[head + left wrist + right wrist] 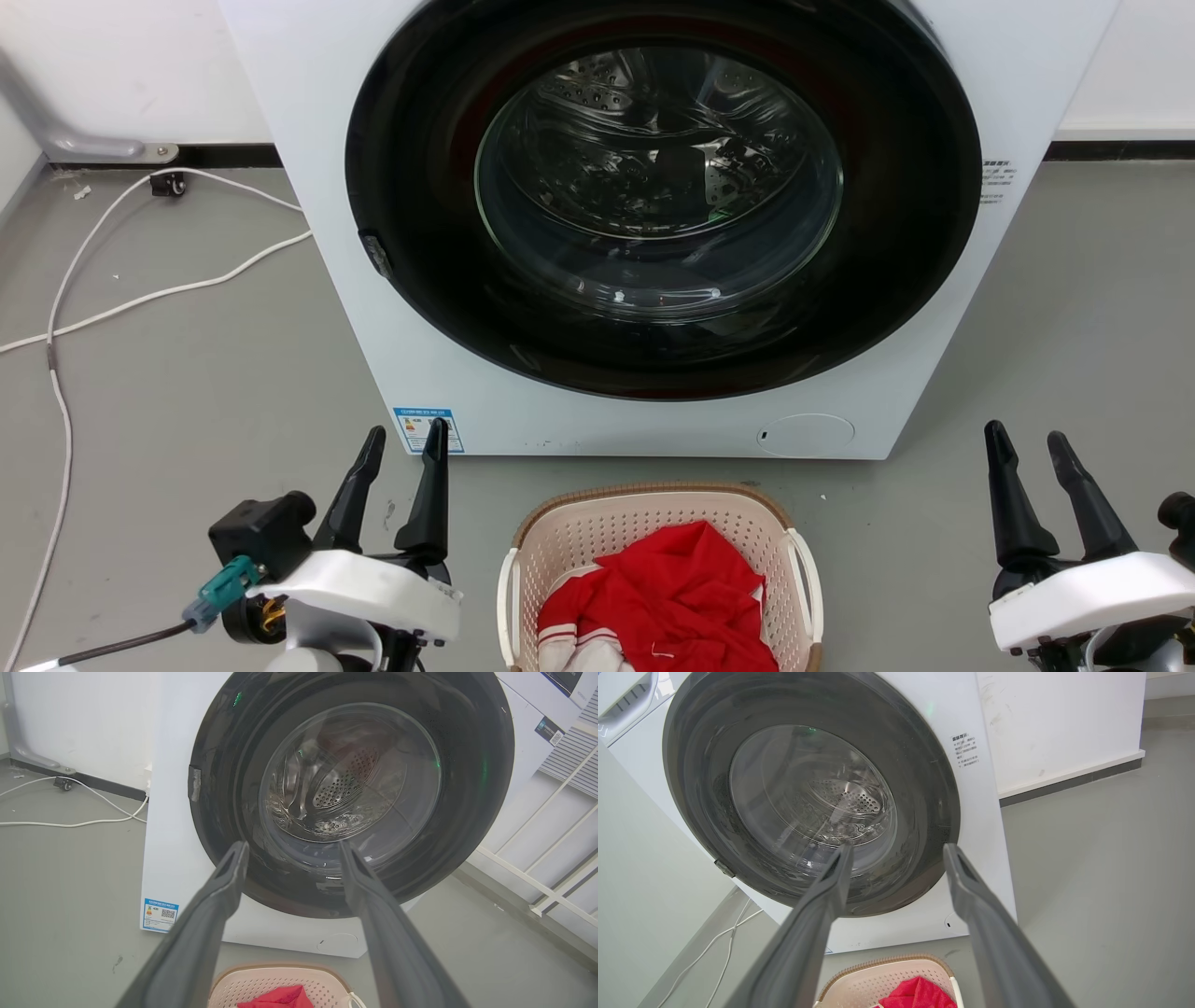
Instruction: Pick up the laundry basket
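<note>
You've got the laundry basket (644, 488) at bottom centre of the head view, on the grey floor (187, 392), cut off by the lower edge. A red garment (681, 588) is piled inside it. There's a white handle on each side wall.

The left gripper (406, 429) is at lower left, fingers spread wide and holding nothing. The right gripper (1025, 432) is at lower right, also wide apart and empty. Both are well apart from the basket, one on each side.

The washing machine (317, 187) fills the upper frame, close behind the basket's far rim, with its round dark door (653, 187) closed. A blue sticker (428, 430) sits at the machine's lower left corner, right by the left fingertips in the picture. A white cable (140, 299) loops over the floor at left.

In both wrist views the basket rim sits at the bottom edge.
</note>
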